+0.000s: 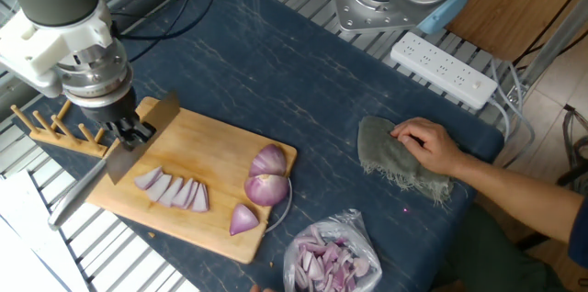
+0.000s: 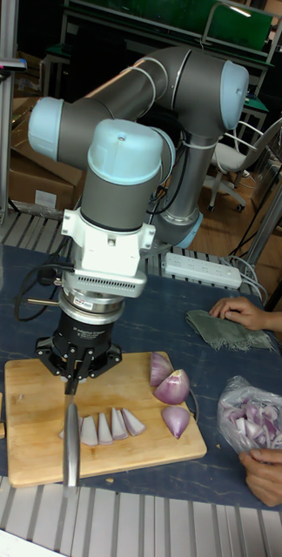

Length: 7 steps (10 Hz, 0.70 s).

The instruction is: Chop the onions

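At the left of the frame, a knife [image 1: 110, 159] is pinched in the gripper [image 1: 130, 133] above a wooden cutting board [image 1: 207, 131]. A row of sliced onions [image 1: 173, 189] lies at the board's centre. Two onion halves [image 1: 267, 175] and a wedge [image 1: 243, 219], at the board's right end, are left uncut.

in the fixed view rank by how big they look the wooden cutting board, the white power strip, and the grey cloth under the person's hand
1. Wooden cutting board, clearly largest.
2. White power strip and grey cloth: look alike; the hand covers part of the cloth, so unranked.

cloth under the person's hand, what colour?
Grey-green, frayed at the edges. The cloth shows best in the fixed view.
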### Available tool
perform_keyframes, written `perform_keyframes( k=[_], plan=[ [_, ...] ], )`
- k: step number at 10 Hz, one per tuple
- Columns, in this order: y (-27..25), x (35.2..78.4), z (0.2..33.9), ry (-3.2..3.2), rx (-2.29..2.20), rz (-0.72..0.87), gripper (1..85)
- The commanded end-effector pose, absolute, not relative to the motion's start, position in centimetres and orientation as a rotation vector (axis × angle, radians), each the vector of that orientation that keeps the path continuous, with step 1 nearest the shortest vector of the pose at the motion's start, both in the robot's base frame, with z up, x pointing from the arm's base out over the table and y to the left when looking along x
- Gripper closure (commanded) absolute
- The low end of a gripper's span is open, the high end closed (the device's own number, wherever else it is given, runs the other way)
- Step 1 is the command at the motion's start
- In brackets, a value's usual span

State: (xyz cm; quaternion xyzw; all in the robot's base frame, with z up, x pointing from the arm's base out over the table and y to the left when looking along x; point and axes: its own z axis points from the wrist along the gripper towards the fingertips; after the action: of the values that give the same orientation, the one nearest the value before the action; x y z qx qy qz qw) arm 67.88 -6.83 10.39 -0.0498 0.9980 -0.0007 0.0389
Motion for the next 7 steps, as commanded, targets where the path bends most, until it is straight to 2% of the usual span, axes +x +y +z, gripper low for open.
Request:
perform_keyframes(
  k=[1,7],
  plan=[
    [-5.2,68.3,10.1,3.049,-0.039,0.06,84.7],
    [-5.4,69.4,9.7,3.017,0.21,0.044,84.7]
  ],
)
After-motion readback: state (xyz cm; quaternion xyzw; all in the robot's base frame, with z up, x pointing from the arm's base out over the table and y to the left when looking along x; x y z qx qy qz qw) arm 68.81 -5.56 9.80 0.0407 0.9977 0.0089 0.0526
